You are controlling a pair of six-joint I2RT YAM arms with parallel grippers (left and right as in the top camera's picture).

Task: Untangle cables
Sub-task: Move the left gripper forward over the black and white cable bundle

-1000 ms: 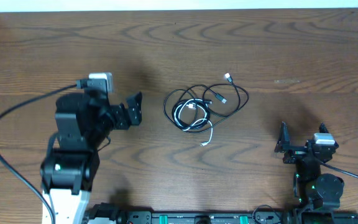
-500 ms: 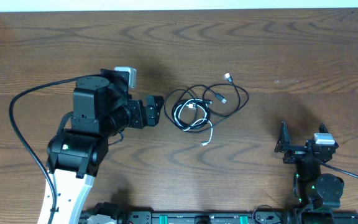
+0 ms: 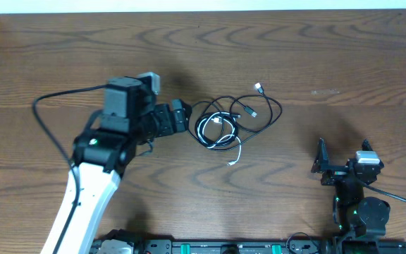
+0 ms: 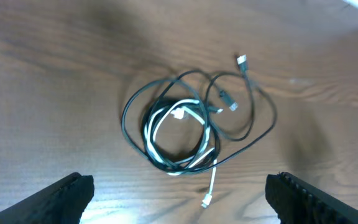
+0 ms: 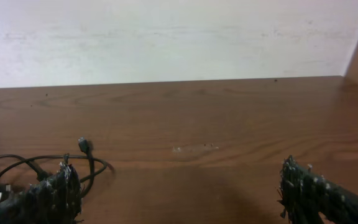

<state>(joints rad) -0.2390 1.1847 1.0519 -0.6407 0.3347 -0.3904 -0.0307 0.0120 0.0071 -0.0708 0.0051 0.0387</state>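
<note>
Cables (image 3: 220,121) lie coiled beside the spread left hand (image 3: 182,116).

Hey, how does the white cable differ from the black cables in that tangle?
The white cable looks shorter than the black cables. The white cable coils tightly inside the bundle, one plug trailing toward the near edge; the black cables loop wider, plugs at the far right. Both lie tangled together on the table, unheld.
</note>
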